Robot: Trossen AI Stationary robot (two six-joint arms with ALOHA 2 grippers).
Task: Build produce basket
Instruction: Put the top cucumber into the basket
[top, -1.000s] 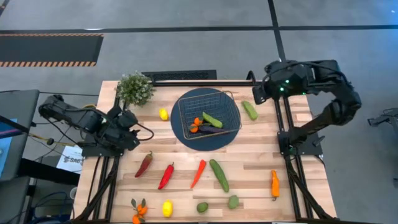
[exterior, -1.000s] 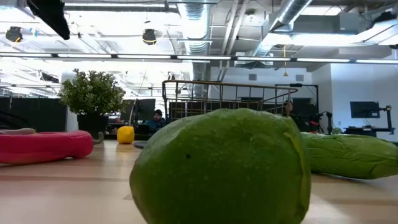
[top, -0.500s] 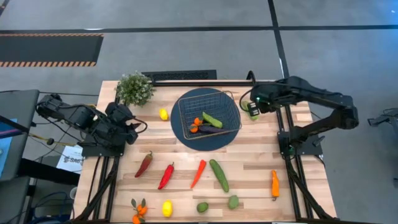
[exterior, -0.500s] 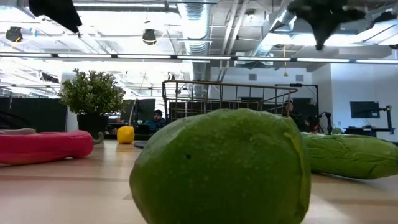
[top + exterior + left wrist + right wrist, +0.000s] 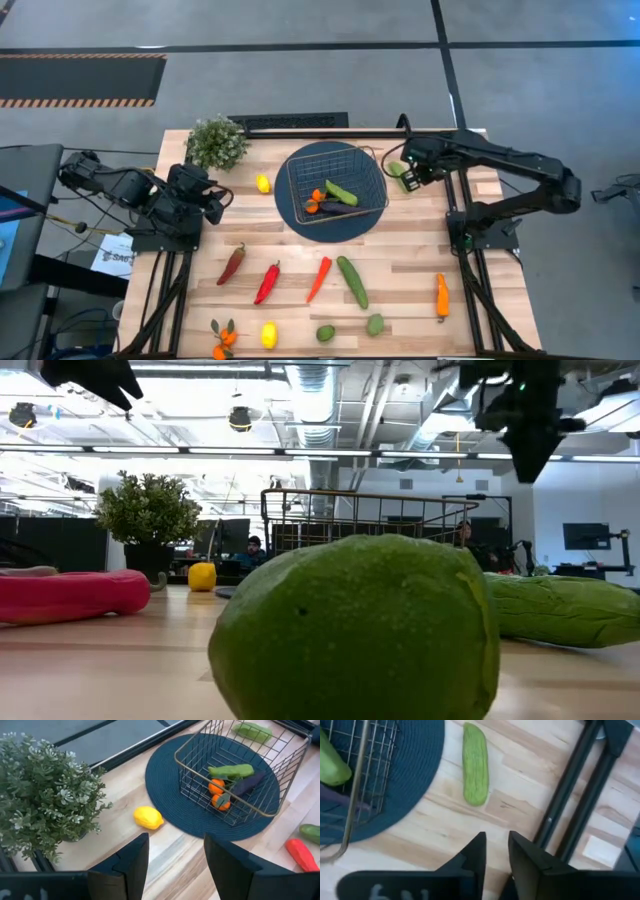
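Basket [image 5: 336, 180]: one, shallow square wire mesh with rounded corners, resting on a round dark blue mat [image 5: 294, 214] near the middle of the table's [image 5: 420, 270] far half. Inside: one green cucumber [image 5: 341, 193], one purple eggplant [image 5: 330, 207], small tangerines [image 5: 316, 196].

Produce outside the basket, on the table:
- Cucumbers: two, one [image 5: 399, 172] just beside the mat's right edge, one [image 5: 352, 281] in the near half.
- Lemons: two, one [image 5: 263, 183] near the potted plant [image 5: 216, 142], one [image 5: 269, 334] at the near edge.
- Limes: two [image 5: 325, 333] [image 5: 375, 324] at the near edge.
- Long peppers: one dark red [image 5: 232, 264], one red [image 5: 267, 283], one orange-red [image 5: 319, 278], one orange [image 5: 442, 296].
- Tangerine cluster with leaves [image 5: 222, 339]: one, near-left corner.

Right gripper [image 5: 409, 172]: above the cucumber beside the mat, jaws slightly apart, empty.
Left gripper [image 5: 214, 196]: at the table's left edge beside the plant, jaws moderately apart, empty.

Surface: light wooden planks. Room: grey floor, bright ceiling lights and ducts.
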